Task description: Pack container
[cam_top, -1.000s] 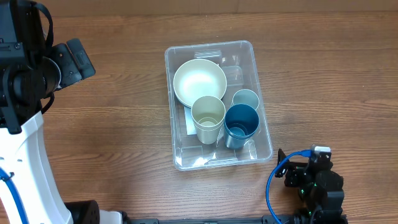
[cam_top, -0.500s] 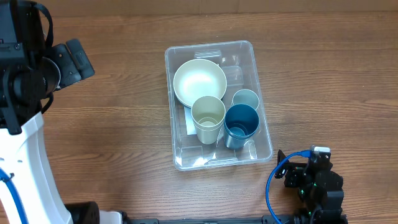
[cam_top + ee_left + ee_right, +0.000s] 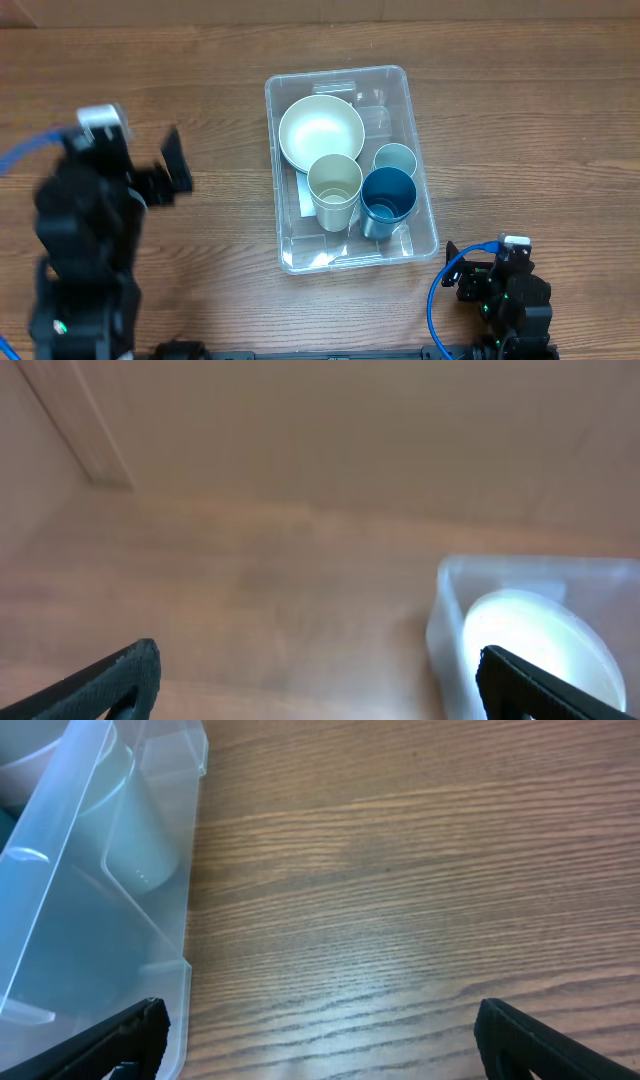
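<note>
The clear plastic container (image 3: pixel 335 74) stands at the table's middle. It holds a cream bowl (image 3: pixel 321 133), a cream cup (image 3: pixel 334 187), a dark blue cup (image 3: pixel 388 200) and a pale blue cup (image 3: pixel 394 160). My left gripper (image 3: pixel 166 175) is open and empty, left of the container and apart from it. Its wrist view (image 3: pixel 320 682) is blurred and shows the container's corner (image 3: pixel 445 615) and the bowl (image 3: pixel 530 640). My right gripper (image 3: pixel 468 276) is open and empty, low by the container's near right corner. In its wrist view (image 3: pixel 325 1042) the container wall (image 3: pixel 90 920) is at left.
Bare wooden table lies on all sides of the container. A blue cable (image 3: pixel 440 300) loops beside the right arm at the front edge. A pale wooden strip (image 3: pixel 75 420) shows at the far left in the left wrist view.
My left arm has swung down from the upper left to the left middle of the table, its open gripper now pointing toward the back of the table. The right arm and the container's contents have not moved.
</note>
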